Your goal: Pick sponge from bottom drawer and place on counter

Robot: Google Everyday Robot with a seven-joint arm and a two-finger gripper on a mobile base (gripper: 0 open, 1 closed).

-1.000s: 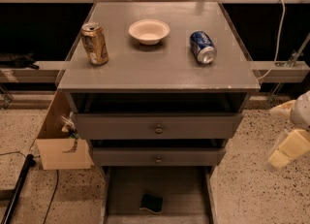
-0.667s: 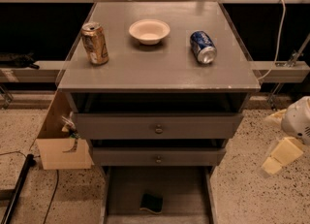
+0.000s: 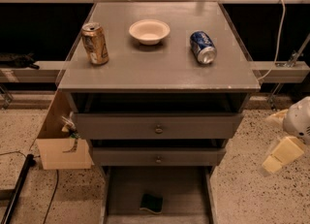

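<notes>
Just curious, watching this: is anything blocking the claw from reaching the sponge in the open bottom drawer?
Nothing visible does. The gripper hangs off to the right of the pulled-out bottom drawer, where the sponge lies alone, uncovered from above.

claw (image 3: 282, 154) blurred, cut off at right edge, bottom drawer (image 3: 186, 185) front cropped below

On the counter (image 3: 160, 75): standing can (image 3: 95, 43) left, bowl (image 3: 149, 31) middle-back, tipped can (image 3: 203, 47) right. The sponge (image 3: 151, 202) lies in the bottom drawer (image 3: 126, 189), near its front. The gripper (image 3: 281, 154) is off to the cabinet's right, beside the drawers.
</notes>
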